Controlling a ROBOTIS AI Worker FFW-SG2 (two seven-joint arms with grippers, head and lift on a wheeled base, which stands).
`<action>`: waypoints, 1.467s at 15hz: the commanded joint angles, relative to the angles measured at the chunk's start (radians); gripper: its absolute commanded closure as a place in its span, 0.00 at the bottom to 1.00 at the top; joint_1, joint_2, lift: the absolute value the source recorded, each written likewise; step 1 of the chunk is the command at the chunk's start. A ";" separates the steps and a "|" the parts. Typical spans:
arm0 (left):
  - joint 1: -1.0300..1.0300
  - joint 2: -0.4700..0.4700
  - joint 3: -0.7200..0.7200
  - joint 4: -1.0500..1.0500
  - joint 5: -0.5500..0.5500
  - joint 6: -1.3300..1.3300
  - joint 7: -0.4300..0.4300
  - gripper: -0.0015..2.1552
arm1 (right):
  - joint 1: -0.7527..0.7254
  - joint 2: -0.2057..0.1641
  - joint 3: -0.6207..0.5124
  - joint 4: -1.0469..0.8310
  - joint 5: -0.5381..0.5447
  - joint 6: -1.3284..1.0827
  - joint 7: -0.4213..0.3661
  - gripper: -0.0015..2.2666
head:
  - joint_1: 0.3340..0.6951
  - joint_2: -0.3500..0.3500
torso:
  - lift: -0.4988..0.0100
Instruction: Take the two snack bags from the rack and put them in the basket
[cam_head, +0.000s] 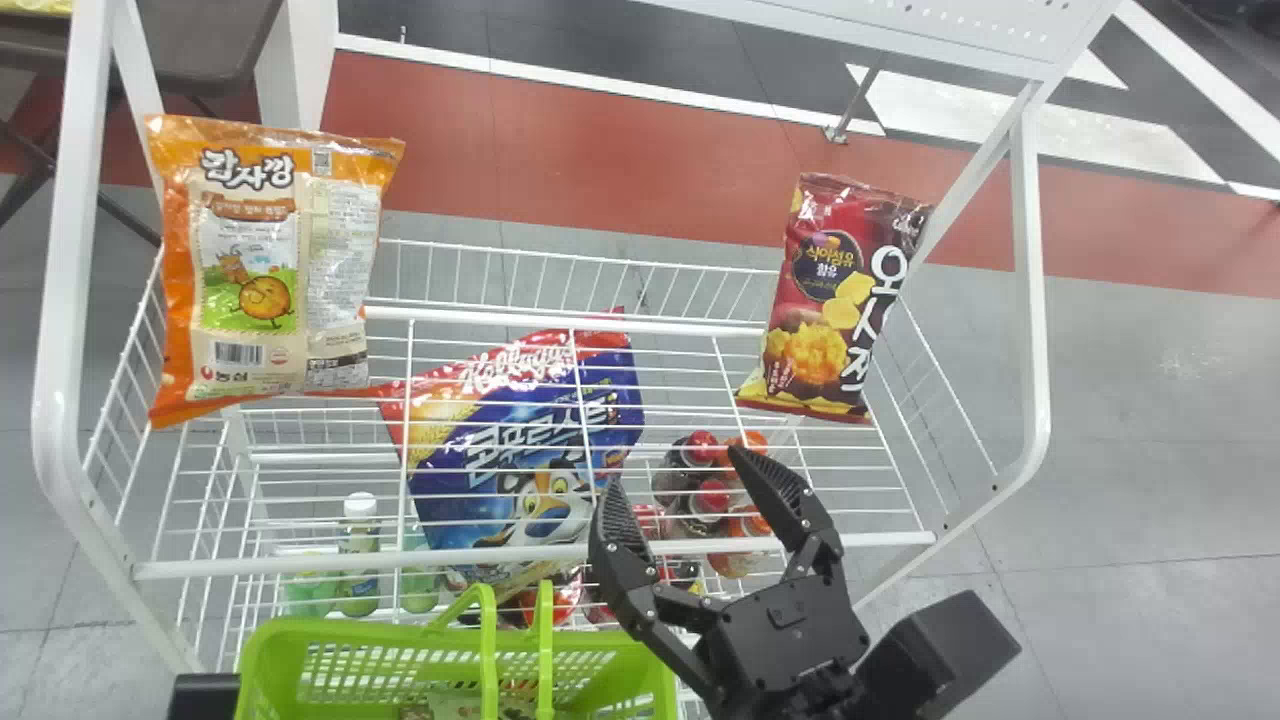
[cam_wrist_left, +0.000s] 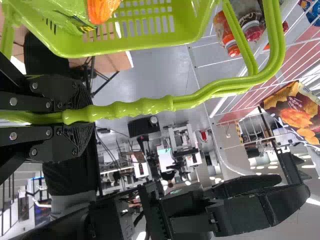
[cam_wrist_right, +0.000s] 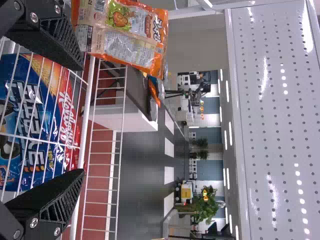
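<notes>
one snack bag (cam_head: 270, 270) at left on the rack's (cam_head: 1030, 280) upper shelf (cam_head: 250, 566), the other snack bag (cam_head: 830, 300) at right, cereal bag (cam_head: 520, 450) below between them, bottles (cam_head: 358, 545) lower down at left, more bottles (cam_head: 708, 497) at right, basket (cam_head: 275, 660) in front, packets (cam_wrist_left: 60, 15) inside

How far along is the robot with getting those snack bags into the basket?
Ready: the left gripper holds the basket by its handle. A green package is inside; I can't tell if it counts. In the right gripper: nothing, fingers open. To do, apparently: the orange bag and red bag, both on the rack.
</notes>
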 joint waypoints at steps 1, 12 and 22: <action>0.000 -0.003 -0.002 -0.001 0.000 0.000 0.001 0.71 | 0.002 0.000 -0.001 -0.001 0.000 -0.022 -0.001 0.04 | 1.00 0.00 | 0.96; 0.002 -0.003 -0.005 -0.011 -0.001 0.009 0.001 0.71 | 0.008 0.000 -0.022 0.003 -0.019 -0.062 -0.017 0.04 | 1.00 0.00 | 0.96; 0.008 -0.003 -0.013 -0.023 -0.001 0.021 0.006 0.70 | 0.019 -0.009 -0.030 -0.006 -0.026 -0.074 -0.015 0.04 | 1.00 0.00 | 0.96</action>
